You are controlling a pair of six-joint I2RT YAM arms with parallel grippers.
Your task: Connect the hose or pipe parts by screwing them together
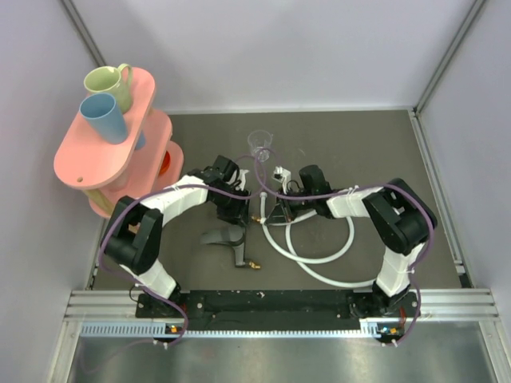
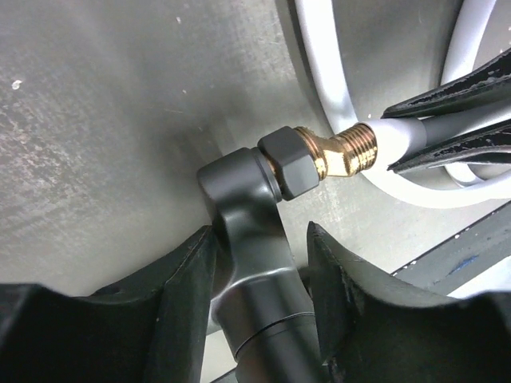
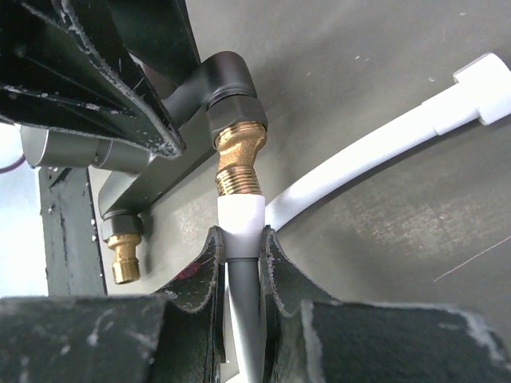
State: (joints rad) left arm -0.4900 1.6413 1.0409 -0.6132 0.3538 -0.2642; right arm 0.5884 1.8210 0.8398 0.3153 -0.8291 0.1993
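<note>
The black T-shaped fitting [image 2: 247, 231] stands between the fingers of my left gripper [image 2: 259, 263]. That gripper is open: the left finger lies against the fitting's stem and a narrow gap shows at the right finger. The fitting's brass elbow [image 2: 339, 153] points at the hose's white end connector [image 3: 241, 214], which meets the end of the brass thread [image 3: 239, 179]. My right gripper [image 3: 242, 247] is shut on that connector. The white hose [image 1: 335, 255] loops on the table to the right. A second brass tip [image 3: 124, 259] hangs free. From above, both grippers [image 1: 239, 209] [image 1: 275, 209] meet mid-table.
A clear plastic cup [image 1: 259, 144] stands just behind the grippers. A pink tiered stand [image 1: 112, 136] with a green mug [image 1: 112, 84] and a blue mug [image 1: 104, 116] fills the back left. The hose's other white end [image 3: 483, 84] lies just behind the brass elbow. Purple cables [image 1: 239, 191] arch over both arms.
</note>
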